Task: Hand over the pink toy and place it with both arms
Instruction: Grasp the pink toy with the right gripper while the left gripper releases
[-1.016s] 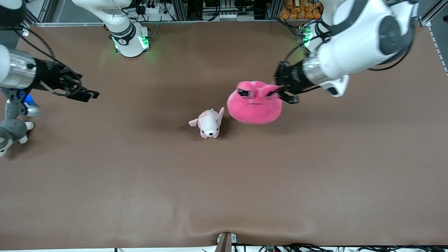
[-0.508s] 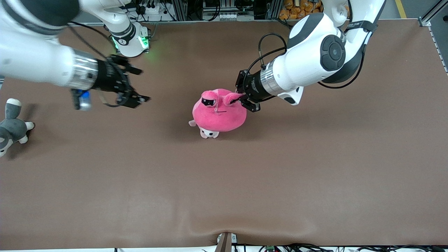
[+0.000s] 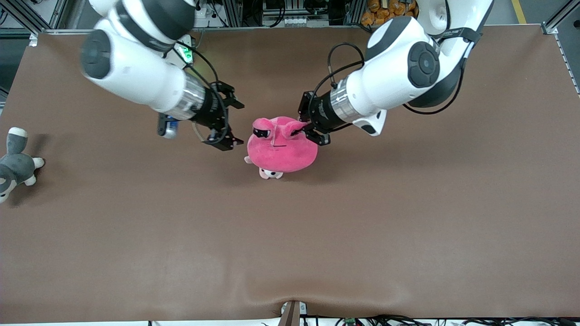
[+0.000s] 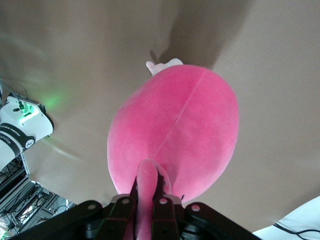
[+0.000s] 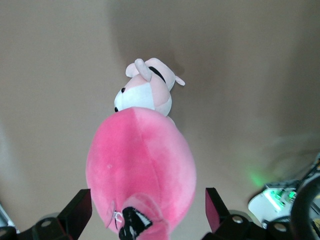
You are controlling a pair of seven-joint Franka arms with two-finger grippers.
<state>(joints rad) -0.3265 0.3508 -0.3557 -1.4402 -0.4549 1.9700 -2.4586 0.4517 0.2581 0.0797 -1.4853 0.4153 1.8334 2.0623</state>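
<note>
Hanging from the left gripper (image 3: pixel 312 132), which we see clamped on one floppy ear, the pink toy (image 3: pixel 281 147) sits in the air over the small puppy plush (image 3: pixel 270 173) at mid-desk (image 3: pixel 317 235). We note the right gripper (image 3: pixel 231 124) beside the toy, jaws spread wide, holding nothing. A grey-and-white plush (image 3: pixel 13 165) lies at the right arm's end. We read no legible writing.

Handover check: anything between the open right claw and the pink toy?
Nothing visible. The right claw is open beside the hot-pink round plush, which hangs by one ear from the shut left claw over the small pale puppy plush.
</note>
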